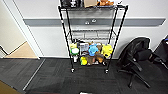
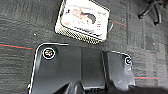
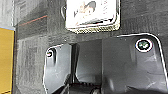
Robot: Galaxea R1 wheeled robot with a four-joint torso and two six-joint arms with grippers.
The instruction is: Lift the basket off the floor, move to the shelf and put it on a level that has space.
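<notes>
Basket sits on the dark grey carpet floor, seen from above in both wrist views. Cream woven-mesh sides, rectangular, a magazine cover with a person's photo lying face up inside it. In the right wrist view the basket lies just beyond the robot's dark wrist plate, apart from it, nothing touching it. A thin red line crosses the carpet near the basket in the left wrist view; a yellow strip runs along one edge of the right wrist view.

Gripper state: cannot tell for either arm; the wrist plates cover that part of both wrist views.

Head view: the shelf, a tall black wire rack on small casters, stands on the carpet against a pale wall, straight ahead. Second tier from the top looks bare wire grid. Top tier carries a dark bag and a brown box. A lower tier is crowded with soft toys, yellow, blue and green among them. Black office chair stands to the right of the rack, near it. Tan wooden floor shows through an opening at left.
</notes>
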